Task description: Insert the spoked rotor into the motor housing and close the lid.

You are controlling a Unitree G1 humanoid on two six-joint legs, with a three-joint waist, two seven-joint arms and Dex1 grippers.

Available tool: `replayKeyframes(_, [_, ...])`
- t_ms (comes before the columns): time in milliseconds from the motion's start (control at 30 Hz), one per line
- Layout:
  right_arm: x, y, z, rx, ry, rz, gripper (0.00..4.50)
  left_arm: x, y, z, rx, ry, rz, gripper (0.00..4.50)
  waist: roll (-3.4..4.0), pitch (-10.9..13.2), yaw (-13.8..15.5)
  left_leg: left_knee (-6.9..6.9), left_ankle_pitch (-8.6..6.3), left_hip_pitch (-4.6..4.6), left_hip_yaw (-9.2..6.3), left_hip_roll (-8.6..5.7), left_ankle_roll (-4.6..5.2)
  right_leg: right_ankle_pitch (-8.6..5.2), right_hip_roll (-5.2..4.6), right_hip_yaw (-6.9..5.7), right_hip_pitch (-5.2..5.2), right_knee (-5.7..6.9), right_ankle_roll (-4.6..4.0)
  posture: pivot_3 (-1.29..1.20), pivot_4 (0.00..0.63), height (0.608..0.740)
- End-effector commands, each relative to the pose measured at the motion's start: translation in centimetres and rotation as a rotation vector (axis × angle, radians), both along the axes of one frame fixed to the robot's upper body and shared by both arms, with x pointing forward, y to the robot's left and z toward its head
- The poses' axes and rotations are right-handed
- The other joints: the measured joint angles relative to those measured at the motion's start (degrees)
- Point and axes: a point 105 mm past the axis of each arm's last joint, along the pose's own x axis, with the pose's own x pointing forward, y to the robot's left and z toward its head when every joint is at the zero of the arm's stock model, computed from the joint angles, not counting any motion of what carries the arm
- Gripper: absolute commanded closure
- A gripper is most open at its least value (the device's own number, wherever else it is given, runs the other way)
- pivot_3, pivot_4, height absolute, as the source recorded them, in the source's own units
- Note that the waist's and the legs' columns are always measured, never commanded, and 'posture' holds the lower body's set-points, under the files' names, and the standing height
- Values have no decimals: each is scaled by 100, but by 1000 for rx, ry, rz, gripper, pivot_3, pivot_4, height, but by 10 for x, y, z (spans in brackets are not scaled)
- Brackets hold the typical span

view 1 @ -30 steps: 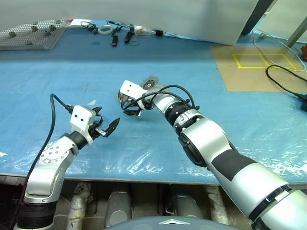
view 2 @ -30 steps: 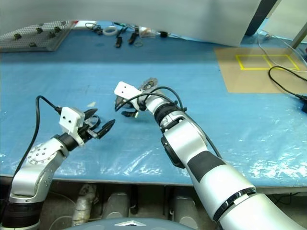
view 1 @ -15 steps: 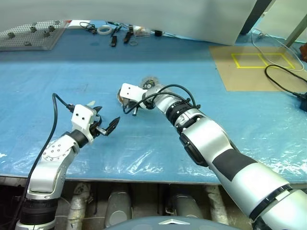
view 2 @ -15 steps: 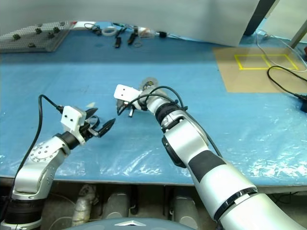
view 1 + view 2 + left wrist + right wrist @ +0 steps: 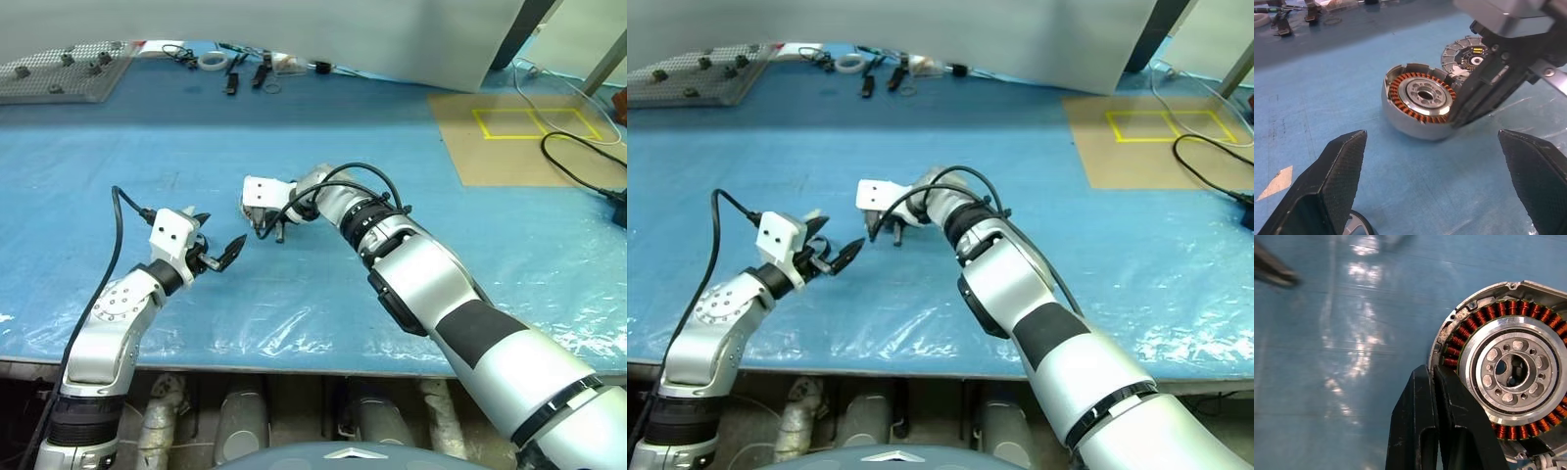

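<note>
- Our right fingers (image 5: 1437,396) are pressed together, gripping nothing, tips at the motor housing (image 5: 1420,105) rim, about its 8 o'clock.
- Our left fingers (image 5: 1344,161) gape wide and empty; the housing lies ahead at 12 o'clock on the surface (image 5: 411,127), the lid (image 5: 1465,53) just beyond.
- The right arm is nearer.

silver arms with black bands, black cables, white wrist blocks, and black-fingered left end effector (image 5: 217,257).

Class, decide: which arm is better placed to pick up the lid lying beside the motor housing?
Probably right: the right gripper, though shut, sits at the motor housing, next to the lid; the open left gripper is farther away.
</note>
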Motion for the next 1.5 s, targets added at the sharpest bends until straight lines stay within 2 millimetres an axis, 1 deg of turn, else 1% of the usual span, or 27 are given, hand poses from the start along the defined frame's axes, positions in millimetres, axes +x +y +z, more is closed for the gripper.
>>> replayKeyframes(33, [-11,2,8,-77,-3,160,4456,3,-2,12,7,-55,-16,0,0,0,1,0,0,0,0,0,0,0,0,0,0,1,0,0,150,740])
replayKeyframes(133, [-13,-6,3,-127,-3,205,4456,5,-4,13,6,-58,-27,0,0,0,11,4,0,0,-1,-1,1,0,-1,-1,1,2,0,0,150,740])
replayKeyframes(300, [-5,-15,-3,-131,-25,142,4456,6,-6,12,9,-54,-42,0,0,0,11,8,0,0,0,0,2,0,-1,-1,1,5,0,0,150,740])
replayKeyframes(367, [0,-15,-2,-109,-46,110,4456,6,-6,12,8,-54,-45,0,0,0,13,14,1,0,-1,2,2,0,-1,-1,1,11,-1,0,150,740])
replayKeyframes(467, [5,-15,1,-94,-72,60,3793,7,-6,12,10,-53,-48,0,2,1,16,34,0,0,-1,6,1,-1,-1,0,1,29,-2,0,150,740])
replayKeyframes(500, [4,-15,2,-96,-53,61,3484,7,-6,12,10,-51,-51,0,2,1,17,44,-2,0,-2,8,-2,-1,0,0,1,36,-2,0,150,740])
replayKeyframes(533, [1,-13,4,-96,-33,79,3197,7,-6,12,11,-50,-54,0,3,2,18,51,-6,0,-2,10,-8,-2,0,1,1,43,-3,0,150,740])
replayKeyframes(667, [-14,-7,17,-102,39,210,3197,8,-7,11,12,-46,-62,0,4,2,17,71,-11,-1,-1,13,-17,-2,0,5,3,52,-3,0,150,740])
replayKeyframes(767, [-30,5,38,-55,104,336,3197,10,-8,13,10,-49,-70,0,4,3,9,74,-11,-4,-1,14,-16,-2,1,6,1,54,-3,0,150,740])
replayKeyframes(800, [-33,8,42,-43,114,358,3197,10,-9,13,9,-50,-72,0,4,3,9,74,-9,-6,-1,17,-13,-2,2,6,-2,54,-3,0,150,740])
replayKeyframes(867, [-36,13,47,-21,107,378,3197,11,-9,13,9,-51,-75,0,4,3,8,74,-4,-9,-1,20,-5,-3,6,6,-6,54,-5,0,150,740])
replayKeyframes(967, [-33,21,54,23,65,361,3197,12,-11,14,8,-52,-83,0,5,3,10,74,-3,-10,-1,22,-1,-4,8,5,-7,54,-8,0,150,740])
replayKeyframes(1067, [-26,20,50,24,18,318,3197,10,-12,13,8,-49,-88,0,5,3,15,74,-3,-11,-1,22,-2,-5,8,4,-7,54,-8,0,150,740])
replayKeyframes(1133, [-26,19,48,16,13,317,3197,8,-11,13,7,-45,-88,0,5,3,15,75,-4,-11,-1,21,-4,-5,8,5,-7,54,-8,0,150,740])
replayKeyframes(1200, [-24,18,43,5,-9,310,3197,3,-10,10,12,-28,-102,0,5,3,11,75,-6,-12,-1,21,-7,-5,8,5,-7,54,-8,0,150,740])
replayKeyframes(1367, [-20,18,30,-25,-56,296,3197,-15,-1,3,58,12,-144,0,7,4,1,72,-8,-12,0,25,-10,-6,12,5,-11,53,-10,0,150,740])
replayKeyframes(1433, [-17,15,22,-48,-78,285,3197,-18,6,2,79,25,-141,0,7,4,4,70,-10,-12,0,26,-15,-7,13,5,-11,53,-12,0,150,740])
replayKeyframes(1500, [-16,14,19,-47,-83,270,3197,-19,11,3,88,28,-137,0,10,6,18,70,-11,-11,0,27,-17,-7,13,5,-11,54,-12,0,150,740])
